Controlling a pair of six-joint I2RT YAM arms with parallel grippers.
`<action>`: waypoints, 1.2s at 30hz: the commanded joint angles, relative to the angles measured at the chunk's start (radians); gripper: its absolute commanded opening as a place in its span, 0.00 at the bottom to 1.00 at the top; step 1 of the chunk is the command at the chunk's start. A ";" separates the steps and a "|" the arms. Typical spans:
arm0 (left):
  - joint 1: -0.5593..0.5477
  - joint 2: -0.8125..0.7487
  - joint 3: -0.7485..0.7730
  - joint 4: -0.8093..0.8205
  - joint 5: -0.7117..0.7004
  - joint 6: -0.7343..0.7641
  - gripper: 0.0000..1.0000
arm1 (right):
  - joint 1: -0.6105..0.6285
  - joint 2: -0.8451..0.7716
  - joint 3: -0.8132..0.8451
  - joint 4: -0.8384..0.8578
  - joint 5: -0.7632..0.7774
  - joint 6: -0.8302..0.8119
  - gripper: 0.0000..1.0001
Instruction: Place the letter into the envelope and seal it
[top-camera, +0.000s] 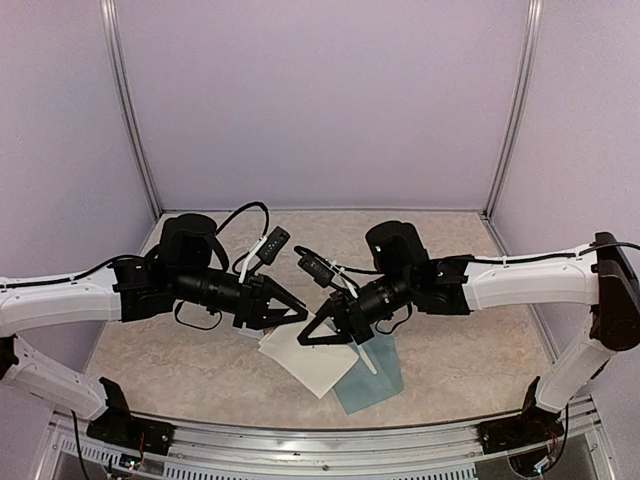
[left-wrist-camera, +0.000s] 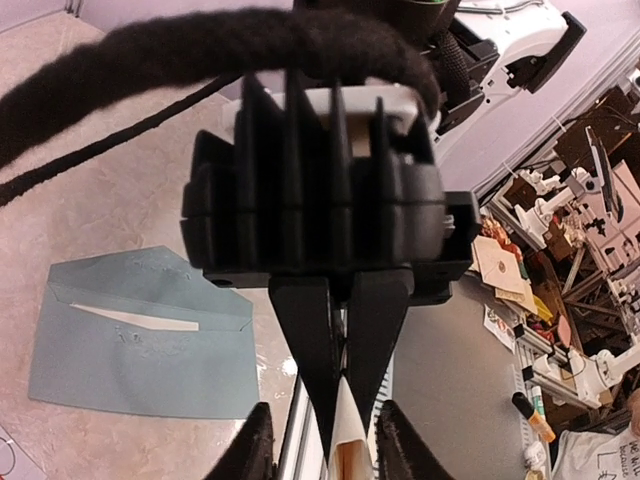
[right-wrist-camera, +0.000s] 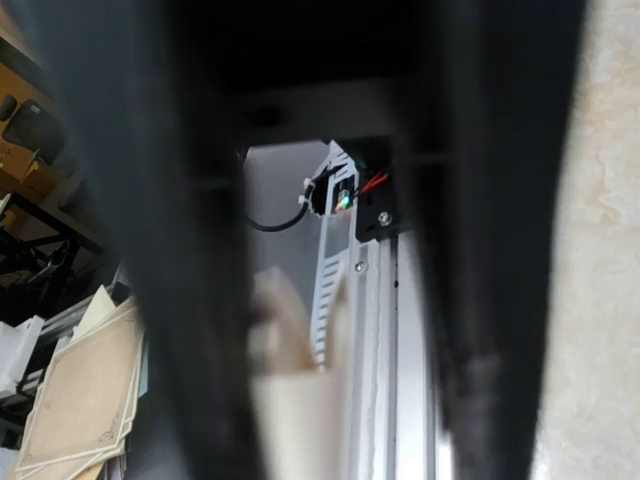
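**Letter pinched above a half-covered envelope**

The flat teal blue-green paper envelope lay on the beige marbled tabletop near its front edge, at about 5 o'clock from where the two grippers met. From above, its upper left part was hidden beneath the white paper letter and the right arm, so only a lower portion showed. The left wrist view gave it whole: a matte rectangle with a thin pale sliver along the flap line, too small to identify.

The letter was a smooth sheet, seen as a tilted diamond. Whether its lower corner touched the table could not be told. The black right gripper had its tapering fingers pressed together on the sheet's edge. The left gripper, at 9 o'clock of it, had its jaws parted, with the sheet's edge between them and no visible contact.

The right wrist view was blurred: dark finger shapes, a cream patch of paper and a metal rail behind.
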 joint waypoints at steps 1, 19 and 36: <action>-0.008 0.015 0.025 -0.004 -0.044 0.012 0.16 | 0.008 -0.013 0.027 -0.026 -0.003 -0.010 0.00; -0.004 0.000 -0.009 0.017 -0.008 0.040 0.00 | -0.022 -0.088 -0.040 0.083 0.024 0.055 0.00; 0.082 -0.053 -0.017 -0.066 0.041 0.096 0.00 | -0.038 -0.186 -0.187 0.090 0.037 0.122 0.33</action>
